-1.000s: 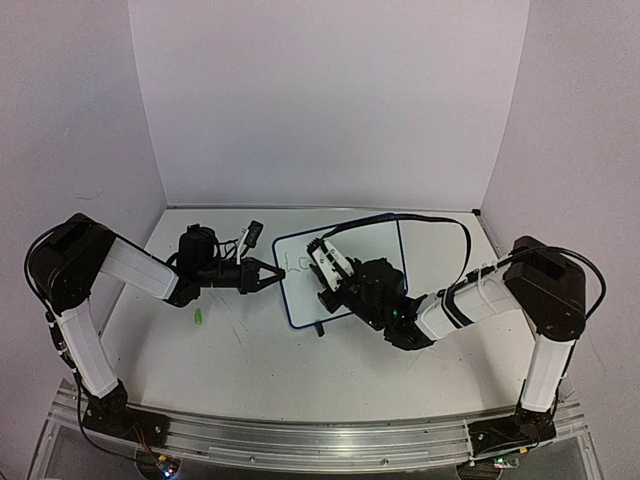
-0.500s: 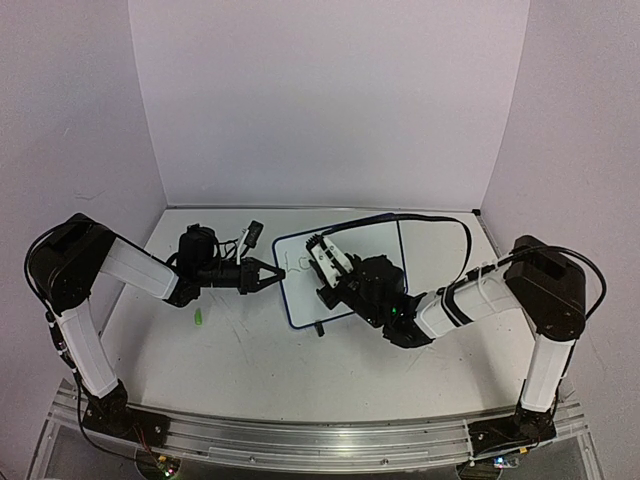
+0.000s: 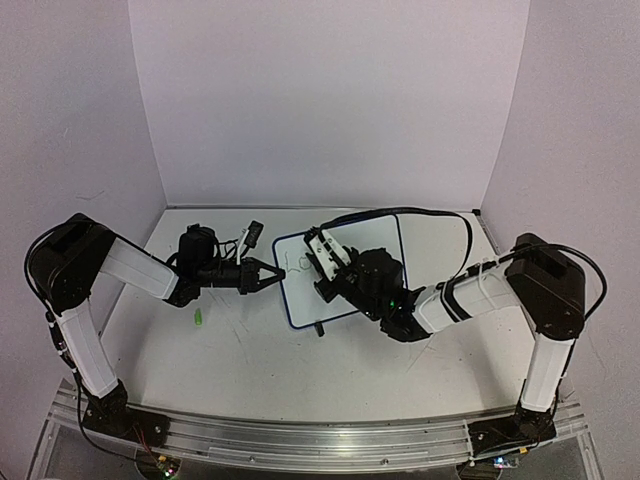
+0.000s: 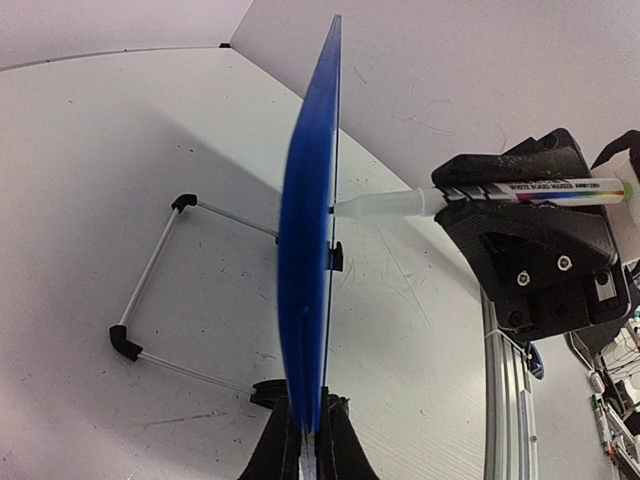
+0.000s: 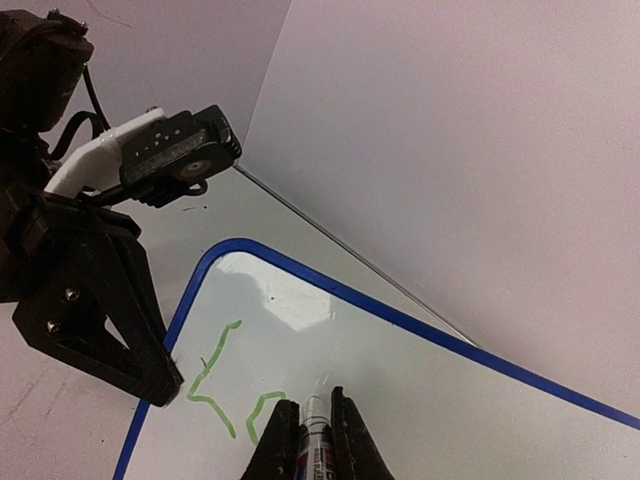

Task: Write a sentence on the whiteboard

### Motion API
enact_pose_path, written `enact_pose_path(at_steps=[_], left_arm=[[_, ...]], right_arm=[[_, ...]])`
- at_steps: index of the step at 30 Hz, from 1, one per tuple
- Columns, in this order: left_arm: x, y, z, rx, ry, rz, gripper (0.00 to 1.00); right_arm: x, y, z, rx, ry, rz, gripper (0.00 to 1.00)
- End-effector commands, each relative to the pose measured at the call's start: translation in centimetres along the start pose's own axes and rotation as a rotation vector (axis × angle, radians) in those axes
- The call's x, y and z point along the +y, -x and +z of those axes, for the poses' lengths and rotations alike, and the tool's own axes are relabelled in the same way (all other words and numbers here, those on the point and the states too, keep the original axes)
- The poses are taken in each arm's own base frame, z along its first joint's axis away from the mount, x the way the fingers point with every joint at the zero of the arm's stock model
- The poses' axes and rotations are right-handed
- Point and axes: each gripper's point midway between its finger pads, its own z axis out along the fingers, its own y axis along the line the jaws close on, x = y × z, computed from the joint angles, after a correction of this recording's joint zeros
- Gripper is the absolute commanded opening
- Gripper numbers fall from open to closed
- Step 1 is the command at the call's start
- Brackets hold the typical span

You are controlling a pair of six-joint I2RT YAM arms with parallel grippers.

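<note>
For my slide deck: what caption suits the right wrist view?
Right gripper holds a marker to the whiteboard, first green strokes drawn, left gripper clamping its edge.

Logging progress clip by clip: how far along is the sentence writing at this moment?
Done: the left gripper is shut on the edge of the whiteboard, steadying it, and the first green strokes are down, about one letter and the start of a second. In hand: the right gripper holds the marker with its tip against the board. Left: almost the whole sentence.
</note>
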Motion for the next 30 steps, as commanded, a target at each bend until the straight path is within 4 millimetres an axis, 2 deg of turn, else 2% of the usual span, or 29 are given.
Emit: enact_pose_path(at_steps=[1, 5, 8, 13, 15, 20, 25, 30], left_arm=[[-0.2, 1.4, 0.1, -0.02, 0.01, 0.073, 0.0], [-0.1, 1.4, 0.1, -0.02, 0.011, 0.073, 0.0], [-0.1, 1.3, 0.1, -0.019, 0.012, 0.072, 0.0], [-0.2, 1.4, 0.0, -0.022, 0.014, 0.076, 0.0], [-0.2, 1.4, 0.0, -0.022, 0.014, 0.075, 0.0], [-0.2, 1.3, 0.0, -0.018, 0.011, 0.071, 0.0], [-0.2, 1.3, -0.1, -0.018, 0.013, 0.071, 0.0], [-0.2, 1.5, -0.1, -0.019, 0.017, 0.079, 0.0]], right_arm=[[0.9, 0.7, 0.7, -0.022, 0.038, 0.022, 0.0], [1.5, 0.3, 0.8, -0.006, 0.051, 0.017, 0.0], [1.3, 1.0, 0.3, -0.02, 0.055, 0.027, 0.0], [-1.3, 3.7, -2.7, -0.093, -0.005, 0.07, 0.0], [-2.3, 3.9, -3.3, -0.097, -0.027, 0.076, 0.0], [-3.4, 2.4, -2.7, -0.063, -0.056, 0.056, 0.0], [-2.6, 2.2, -1.4, -0.051, -0.025, 0.028, 0.0], [-2.2, 2.2, -1.2, -0.053, -0.011, 0.026, 0.0]])
